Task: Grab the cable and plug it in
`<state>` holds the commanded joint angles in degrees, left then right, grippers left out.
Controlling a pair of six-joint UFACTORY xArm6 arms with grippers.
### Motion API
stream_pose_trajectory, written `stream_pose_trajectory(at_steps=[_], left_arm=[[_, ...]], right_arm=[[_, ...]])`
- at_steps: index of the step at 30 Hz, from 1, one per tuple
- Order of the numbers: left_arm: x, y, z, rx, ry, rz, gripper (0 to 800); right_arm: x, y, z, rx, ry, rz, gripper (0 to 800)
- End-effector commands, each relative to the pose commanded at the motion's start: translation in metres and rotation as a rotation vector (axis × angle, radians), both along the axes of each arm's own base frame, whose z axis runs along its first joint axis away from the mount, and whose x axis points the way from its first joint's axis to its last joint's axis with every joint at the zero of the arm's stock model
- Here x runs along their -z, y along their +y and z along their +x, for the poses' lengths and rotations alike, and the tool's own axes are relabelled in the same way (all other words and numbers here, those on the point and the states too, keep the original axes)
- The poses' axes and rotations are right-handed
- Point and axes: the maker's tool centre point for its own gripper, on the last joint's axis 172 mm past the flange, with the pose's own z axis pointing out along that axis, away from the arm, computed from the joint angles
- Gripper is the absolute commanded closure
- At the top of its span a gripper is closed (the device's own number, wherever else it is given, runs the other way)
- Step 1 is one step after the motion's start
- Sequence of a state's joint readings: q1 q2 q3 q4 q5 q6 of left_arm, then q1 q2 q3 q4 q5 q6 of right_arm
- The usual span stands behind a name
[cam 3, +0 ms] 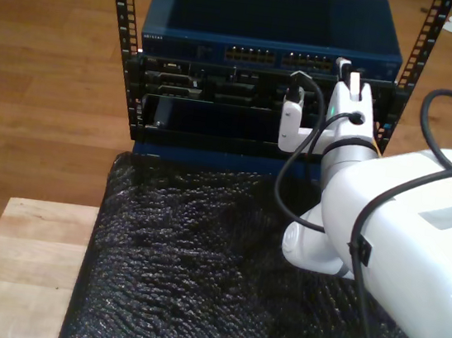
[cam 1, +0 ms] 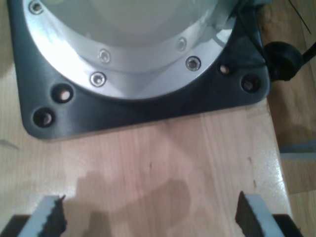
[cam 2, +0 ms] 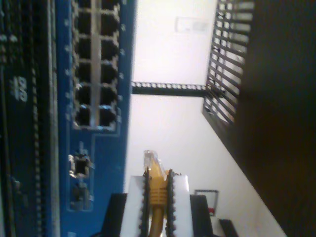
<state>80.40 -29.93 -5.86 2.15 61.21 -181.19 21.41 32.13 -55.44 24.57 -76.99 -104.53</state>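
The second gripper (cam 2: 157, 197) is clamped on the cable (cam 2: 157, 185), its serrated pads pressing either side of the yellow boot while the clear plug (cam 2: 150, 159) projects just beyond the fingertips. Beside the plug stands the blue switch (cam 2: 96, 98), whose face carries a double column of empty ports (cam 2: 96, 74); plug and switch are near but apart. In the exterior view the white arm (cam 3: 401, 234) reaches from the lower right of the frame up to the rack (cam 3: 260, 98), its gripper (cam 3: 345, 70) level with the row of ports at upper centre right. Black padding (cam 3: 186, 280) covers the bench (cam 3: 25, 268) below. The first gripper (cam 1: 148, 215) stands open, its toothed fingers (cam 1: 52, 215) wide apart above bare wood, near a dark base plate (cam 1: 143, 113).
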Motion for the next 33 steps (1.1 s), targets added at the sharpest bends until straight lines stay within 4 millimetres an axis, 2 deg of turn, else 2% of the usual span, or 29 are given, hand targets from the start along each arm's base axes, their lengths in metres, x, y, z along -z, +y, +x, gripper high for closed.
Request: stream_pose_trajectory(at_steps=[6,22,27,33], left_arm=[[0.000,0.000,0.000,0.000,0.000,0.000,0],[0.000,0.000,0.000,0.000,0.000,0.000,0],[0.000,0.000,0.000,0.000,0.000,0.000,0],[0.000,0.000,0.000,0.000,0.000,0.000,0]], right_arm=[[0.000,0.001,-0.002,0.038,-0.016,0.027,800],[0.010,0.008,0.014,0.056,-0.023,0.049,800],[0.015,0.002,0.019,0.088,-0.007,0.072,800],[0.021,0.004,0.020,0.087,0.012,0.077,800]])
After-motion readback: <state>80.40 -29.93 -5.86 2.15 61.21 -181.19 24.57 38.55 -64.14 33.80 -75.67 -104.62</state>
